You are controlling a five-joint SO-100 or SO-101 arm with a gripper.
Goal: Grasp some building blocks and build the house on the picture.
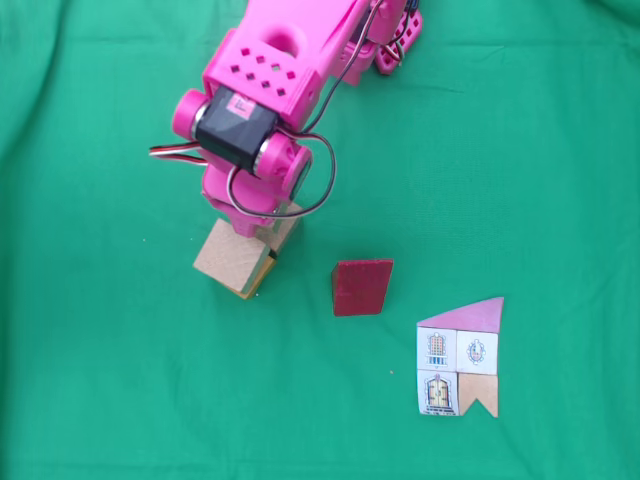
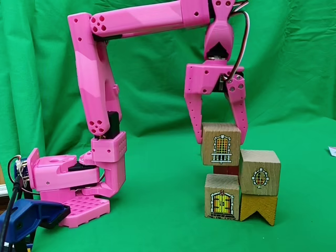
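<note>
Pink arm's claw (image 2: 221, 137) is closed around the window block (image 2: 221, 144), fingers down both sides, block upright over the door block (image 2: 221, 196) at the stack's 9 o'clock side. Contact with the door block is hard to judge; a dark red block (image 2: 227, 169) shows in the gap behind. At 3 o'clock the round-window block (image 2: 259, 169) sits on the yellow notched block (image 2: 258, 207).

In the top-down fixed view the claw covers the stack (image 1: 233, 260) on the green bench (image 1: 100, 380); the red block (image 1: 361, 287) is at 3 o'clock of it, and the picture card (image 1: 459, 358) lies at 4 o'clock.

Step in hand, likely: seat the window block. Lower straight, keep faces flush with the door block and tight beside the round-window block, then open slowly without nudging. The red roof comes next.
</note>
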